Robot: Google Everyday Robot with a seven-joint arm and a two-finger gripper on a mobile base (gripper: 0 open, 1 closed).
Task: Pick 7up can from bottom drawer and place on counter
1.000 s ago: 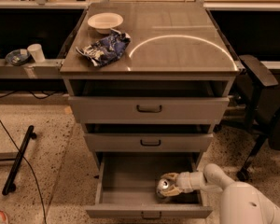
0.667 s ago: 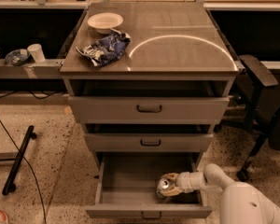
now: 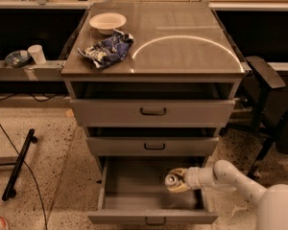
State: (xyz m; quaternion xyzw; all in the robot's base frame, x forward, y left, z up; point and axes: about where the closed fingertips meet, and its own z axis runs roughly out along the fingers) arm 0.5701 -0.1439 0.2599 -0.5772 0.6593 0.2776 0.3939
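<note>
The 7up can (image 3: 172, 179), small and silvery, is in the open bottom drawer (image 3: 129, 195), at its right side and a little above the drawer floor. My gripper (image 3: 178, 181) reaches in from the right on a white arm, and its yellowish fingers are shut on the can. The counter (image 3: 192, 47) is the glossy grey-brown top of the cabinet, above the two upper drawers, which stand slightly open.
A white bowl (image 3: 107, 21) and a crumpled blue chip bag (image 3: 107, 49) lie on the counter's left part. A white paper cup (image 3: 37, 53) and a dish (image 3: 17, 58) sit on the left shelf. A dark chair (image 3: 265, 75) stands at the right. A black bar (image 3: 19, 164) lies on the floor at the left.
The can and my gripper have risen a little inside the bottom drawer. Nothing else has moved.
</note>
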